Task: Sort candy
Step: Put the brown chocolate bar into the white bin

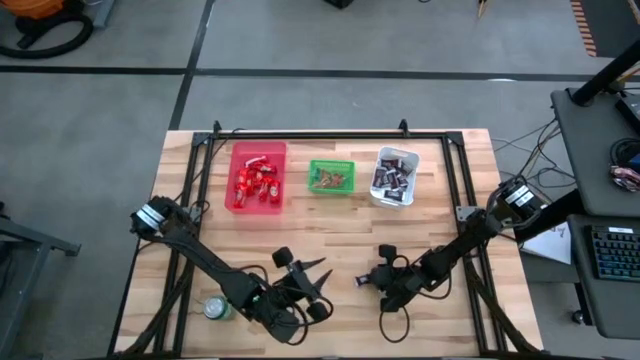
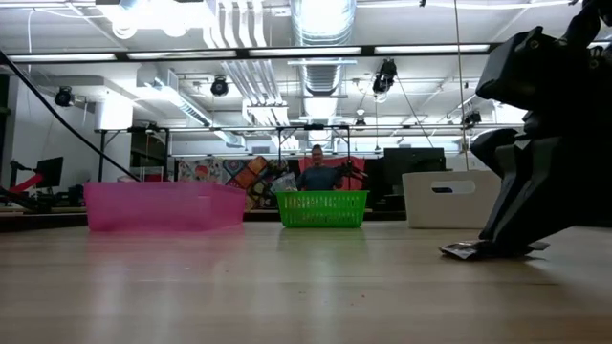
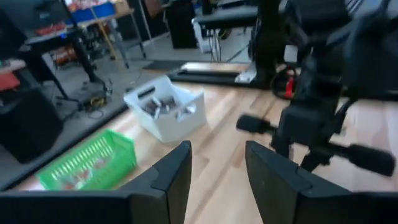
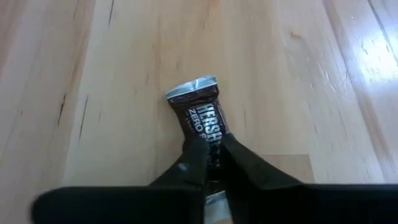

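A dark brown-and-silver wrapped candy lies on the wooden table, and my right gripper is shut on it. In the high view this gripper is at the table's near middle; in the low view it stands over the wrapper. My left gripper is open with nothing between its fingers, left of the right one. At the far side stand a pink bin with red candy, a green basket and a white bin with dark candy. My right gripper pinches the candy's two long sides between its two fingers, on the half nearer the gripper. The fingers slant down from the table's right side and lie along the candy. The candy lies flat on the table, its far silver end free.
A round green can stands near the table's near left corner beside the left arm. A black frame runs around the table. Bare wood lies between the grippers and the bins. A person sits far behind the table.
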`<control>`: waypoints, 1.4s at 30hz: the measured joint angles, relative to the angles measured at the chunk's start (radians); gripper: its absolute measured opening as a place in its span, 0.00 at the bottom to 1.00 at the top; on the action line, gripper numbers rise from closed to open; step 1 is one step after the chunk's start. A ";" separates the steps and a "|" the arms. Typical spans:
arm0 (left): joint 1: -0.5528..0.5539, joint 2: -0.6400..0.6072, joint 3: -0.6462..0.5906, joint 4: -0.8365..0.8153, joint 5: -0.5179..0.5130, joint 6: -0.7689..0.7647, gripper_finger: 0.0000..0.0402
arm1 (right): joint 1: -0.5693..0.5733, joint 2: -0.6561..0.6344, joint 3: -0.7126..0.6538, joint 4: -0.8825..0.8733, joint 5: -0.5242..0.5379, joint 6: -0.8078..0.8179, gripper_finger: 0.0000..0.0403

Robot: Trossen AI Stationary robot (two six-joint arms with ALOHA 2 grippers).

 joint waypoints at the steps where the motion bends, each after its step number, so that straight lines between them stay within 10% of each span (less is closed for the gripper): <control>1: -0.005 -0.015 0.008 -0.007 -0.004 0.024 0.33 | 0.000 -0.002 0.000 0.001 -0.002 -0.001 0.05; 18: -0.019 -0.212 -0.116 -0.141 -0.010 0.156 0.19 | -0.076 -0.313 -0.005 -0.046 0.040 -0.047 0.02; 25: 0.066 -0.443 -0.221 -0.167 0.272 0.380 0.12 | -0.293 -0.521 -0.004 -0.242 0.035 -0.154 0.02; 32: 0.205 -0.659 -0.534 0.182 0.750 0.485 0.01 | -0.381 -0.637 -0.005 -0.428 0.027 -0.190 0.02; 42: 0.236 -0.507 -0.753 0.836 0.793 0.442 0.00 | -0.277 -0.640 -0.073 -0.455 -0.364 0.258 0.02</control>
